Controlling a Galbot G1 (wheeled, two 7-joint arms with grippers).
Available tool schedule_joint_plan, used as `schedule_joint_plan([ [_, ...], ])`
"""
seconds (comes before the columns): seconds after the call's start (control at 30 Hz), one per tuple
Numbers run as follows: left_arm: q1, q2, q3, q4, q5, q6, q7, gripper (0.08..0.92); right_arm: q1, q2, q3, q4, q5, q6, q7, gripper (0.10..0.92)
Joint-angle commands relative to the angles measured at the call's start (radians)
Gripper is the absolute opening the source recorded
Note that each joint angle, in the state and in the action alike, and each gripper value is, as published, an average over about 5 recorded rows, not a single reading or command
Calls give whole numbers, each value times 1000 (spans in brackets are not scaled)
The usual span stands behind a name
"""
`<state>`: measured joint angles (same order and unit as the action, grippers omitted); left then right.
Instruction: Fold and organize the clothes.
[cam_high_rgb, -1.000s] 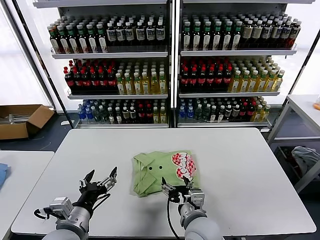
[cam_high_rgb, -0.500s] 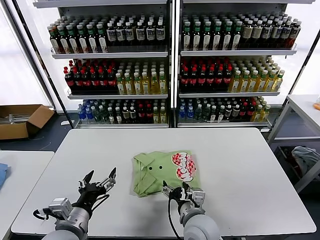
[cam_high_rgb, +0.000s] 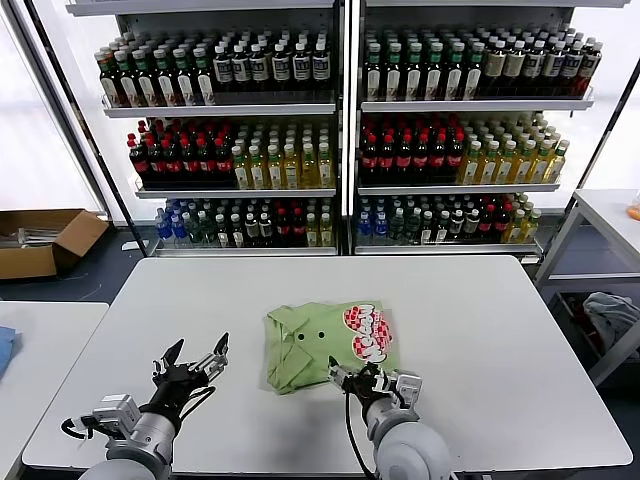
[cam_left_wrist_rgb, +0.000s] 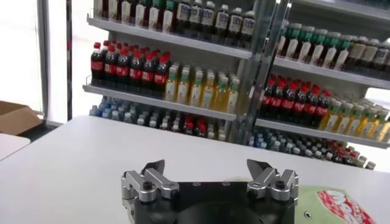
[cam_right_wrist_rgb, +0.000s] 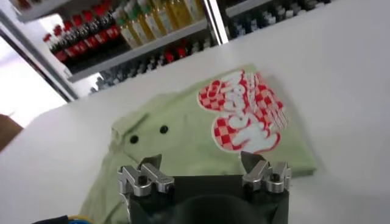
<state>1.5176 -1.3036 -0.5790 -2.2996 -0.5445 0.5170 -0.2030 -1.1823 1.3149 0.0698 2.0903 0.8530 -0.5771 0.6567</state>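
Fingers on both grippers are spread wide and grasp nothing. On the white table (cam_high_rgb: 470, 330), the folded light green shirt (cam_high_rgb: 325, 345) lies flat near the middle of the front half, its red-and-white graphic (cam_high_rgb: 368, 333) facing up and two small dark buttons (cam_right_wrist_rgb: 148, 134) showing. Right gripper (cam_high_rgb: 372, 380) hovers at the shirt's front edge, close to the table's front edge. Left gripper (cam_high_rgb: 190, 362) hovers over bare tabletop, apart from the shirt's left side. Shelves of bottles (cam_high_rgb: 340, 130) stand beyond the table's far edge.
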Motion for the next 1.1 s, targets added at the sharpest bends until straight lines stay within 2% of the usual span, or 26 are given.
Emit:
schedule_joint_plan([
  [0.03, -1, -17, 5, -14, 24, -33, 2, 823, -1, -65, 190, 195, -161, 4, -101, 823],
  [0.13, -2, -32, 7, -13, 60, -76, 9, 823, -29, -106, 285, 159, -281, 17, -154, 823],
  [0.43, -2, -68, 16, 14, 165, -206, 41, 823, -180, -164, 466, 68, -443, 151, -257, 823],
  [1.1, 8, -67, 38, 22, 225, -226, 51, 823, -210, -105, 448, 115, -416, 127, -236, 823],
])
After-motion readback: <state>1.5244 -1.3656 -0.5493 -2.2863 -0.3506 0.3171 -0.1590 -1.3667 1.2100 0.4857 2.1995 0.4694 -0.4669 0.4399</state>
